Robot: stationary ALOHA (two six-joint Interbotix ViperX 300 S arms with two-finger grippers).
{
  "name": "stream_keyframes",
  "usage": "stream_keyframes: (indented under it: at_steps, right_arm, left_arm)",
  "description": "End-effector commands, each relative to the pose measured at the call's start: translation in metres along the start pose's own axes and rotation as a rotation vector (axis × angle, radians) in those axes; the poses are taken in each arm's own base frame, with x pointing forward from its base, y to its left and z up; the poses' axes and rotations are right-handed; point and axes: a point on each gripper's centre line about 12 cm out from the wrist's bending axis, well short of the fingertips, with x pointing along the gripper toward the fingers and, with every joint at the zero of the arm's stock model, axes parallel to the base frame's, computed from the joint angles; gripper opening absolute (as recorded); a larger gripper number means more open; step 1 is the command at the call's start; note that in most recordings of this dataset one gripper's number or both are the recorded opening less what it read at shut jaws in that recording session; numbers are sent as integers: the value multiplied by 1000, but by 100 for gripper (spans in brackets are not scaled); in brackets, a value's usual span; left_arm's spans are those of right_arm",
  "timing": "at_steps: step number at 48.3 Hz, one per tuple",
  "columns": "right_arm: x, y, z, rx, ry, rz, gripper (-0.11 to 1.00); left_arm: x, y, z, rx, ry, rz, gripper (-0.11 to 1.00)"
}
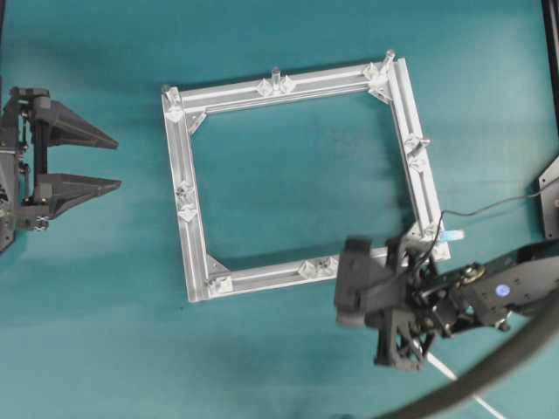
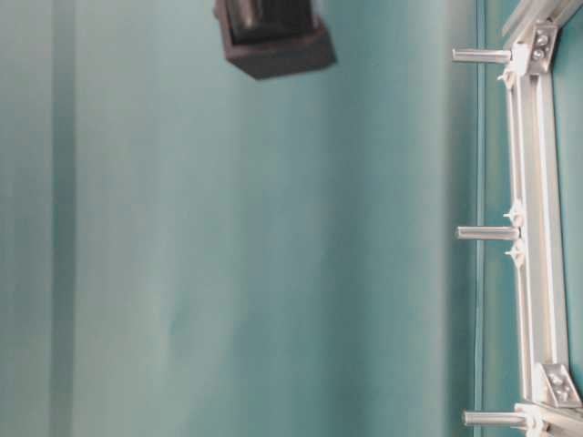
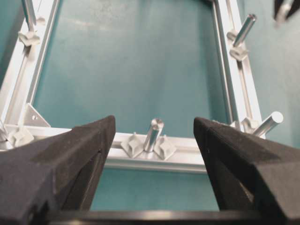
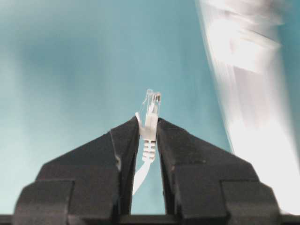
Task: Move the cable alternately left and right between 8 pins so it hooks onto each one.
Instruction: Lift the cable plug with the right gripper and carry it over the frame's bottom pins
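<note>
My right gripper (image 4: 148,123) is shut on the white connector plug of the cable (image 4: 149,140), and the clear plug tip sticks out past the fingertips. Seen from overhead, this gripper (image 1: 403,353) hangs just outside the near right corner of the square aluminium frame (image 1: 179,175), with the white cable (image 1: 454,377) trailing off to the lower right. Pins (image 1: 275,77) stand at the frame's corners and side middles. My left gripper (image 1: 118,163) stays open left of the frame. In its wrist view the gripper (image 3: 153,123) faces a side-middle pin (image 3: 153,133), well short of it.
A thick dark hose (image 1: 489,375) curves across the lower right corner. A thin dark wire (image 1: 489,208) with a small blue tag (image 1: 452,236) runs to the frame's right side. In the table-level view, three pins (image 2: 487,233) show side-on and a dark arm block (image 2: 273,36) hangs at the top.
</note>
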Motion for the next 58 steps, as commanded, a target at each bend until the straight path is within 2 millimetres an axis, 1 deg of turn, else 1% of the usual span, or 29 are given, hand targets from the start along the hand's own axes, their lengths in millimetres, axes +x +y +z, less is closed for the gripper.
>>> stream_keyframes:
  at_steps: [1,6,11,16,20,27,32,37,41,45,52,58]
  right_arm:
    - [-15,-14,17,82,-72,-57,14]
    - [-14,-35,27,226,-115,-129,14]
    - [-9,-54,39,330,-147,-147,14]
    - [-3,-69,53,371,-174,-126,14]
    - [3,-78,60,390,-188,-108,14]
    - [11,-92,69,403,-198,-90,14]
    - [16,-93,79,328,-206,-83,14]
    - [20,-88,90,209,-198,-84,14]
    - [26,-83,97,135,-169,-83,14]
    - [29,-78,104,26,-136,-88,14]
    - [31,-71,117,-227,-56,-107,14]
    - [33,-64,126,-359,-23,-90,14]
  left_arm:
    - [0,-1,3,-1,-8,-5,79]
    - [0,-1,2,5,-7,-5,79]
    - [0,-1,2,6,-7,-5,79]
    - [0,-3,2,13,-4,-12,79]
    - [-3,-5,1,18,-8,-26,79]
    - [-19,-6,-1,19,-25,-37,78]
    - [-33,-5,-5,19,-52,-44,78]
    - [-46,-5,-7,18,-100,-54,78]
    - [-53,-4,-10,18,-126,-59,78]
    - [-55,-3,-15,16,-130,-60,78]
    - [-54,-2,-22,15,-104,-57,78]
    - [-54,-2,-23,14,-101,-56,78]
